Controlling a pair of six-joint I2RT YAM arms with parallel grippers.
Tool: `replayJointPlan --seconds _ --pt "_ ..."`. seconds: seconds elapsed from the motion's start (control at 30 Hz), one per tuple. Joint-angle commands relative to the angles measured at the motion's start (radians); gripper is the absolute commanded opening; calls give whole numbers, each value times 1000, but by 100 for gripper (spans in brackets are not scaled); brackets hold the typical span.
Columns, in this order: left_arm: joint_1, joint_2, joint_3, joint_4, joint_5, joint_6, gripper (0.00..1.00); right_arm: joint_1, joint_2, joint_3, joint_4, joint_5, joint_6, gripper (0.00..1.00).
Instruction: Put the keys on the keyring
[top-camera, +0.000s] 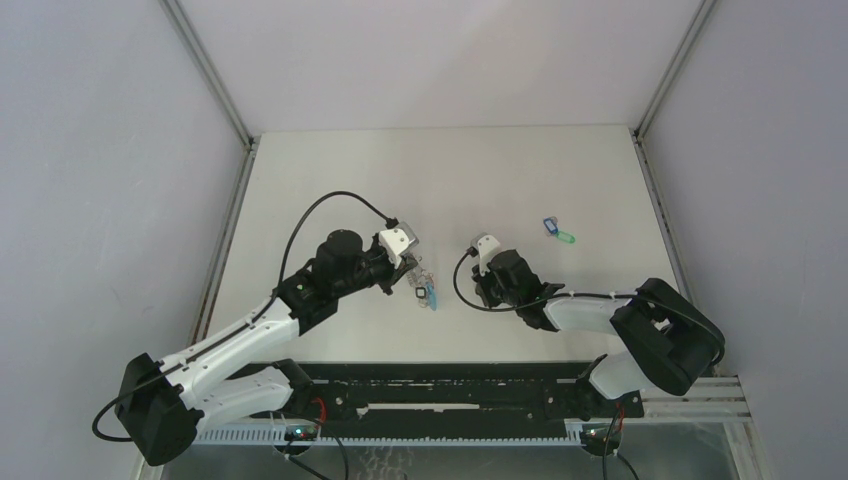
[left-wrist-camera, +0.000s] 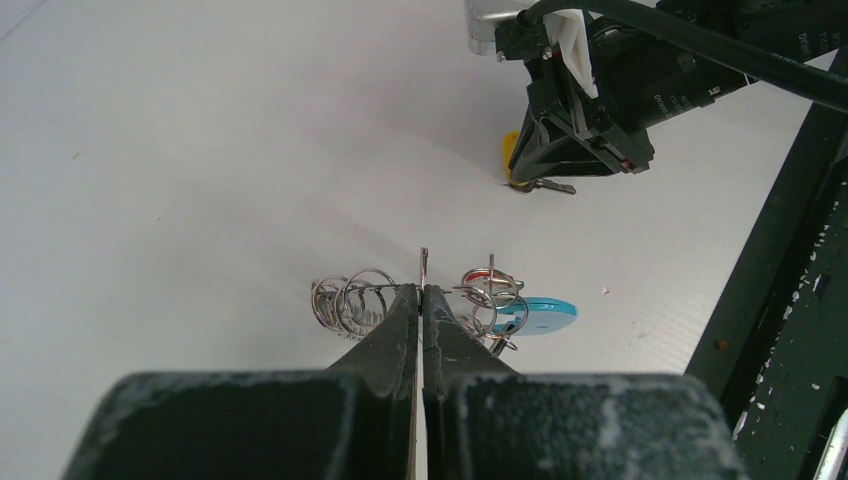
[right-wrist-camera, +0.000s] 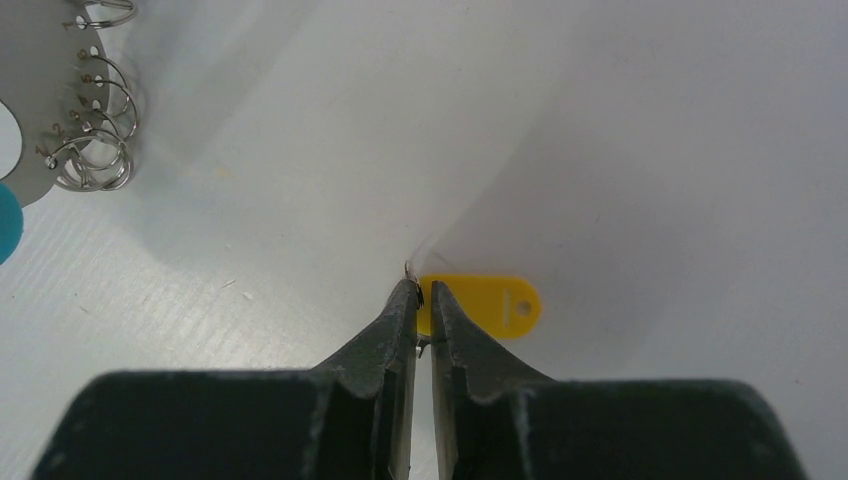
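We see the left fingers (left-wrist-camera: 398, 325) pressed together on the thin edge of the grey metal keyring with its row of wire loops (left-wrist-camera: 352, 298). They hold it on edge over the white worktop (left-wrist-camera: 200, 150) so that the loops and the curved cyan piece (left-wrist-camera: 545, 315) stand clear on either side, which we judge is for threading. It does not touch the surface. Near it on the right, the right fingers (right-wrist-camera: 392, 335) are almost together, nipping the near end of the small yellow plastic key tag (right-wrist-camera: 485, 300), where a fine wire shows. The tag lies flat and is not yet lifted. The small blue plastic tag (top-camera: 549, 225) and the small green plastic tag (top-camera: 567, 239) lie touching each other farther back, unthreaded. We think the yellow tag must next travel to a loop, and so slight a hold could let it twist
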Motion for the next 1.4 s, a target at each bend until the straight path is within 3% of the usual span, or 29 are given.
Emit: replayJointPlan --seconds 0.0,0.67,0.9,1.07,1.37 --pt "-4 -5 23 44 7 18 0 14 9 19 8 -30 -22 8" --pt "-4 -7 21 43 8 18 0 15 5 20 9 -75 -42 13" --pt "-4 -5 21 43 6 20 0 17 34 38 -5 -84 -46 10" --pt "-5 -5 21 43 4 21 0 18 27 39 -14 -83 -47 0" --pt "-4 -5 19 42 4 26 0 18 -90 80 -125 -118 -46 0"
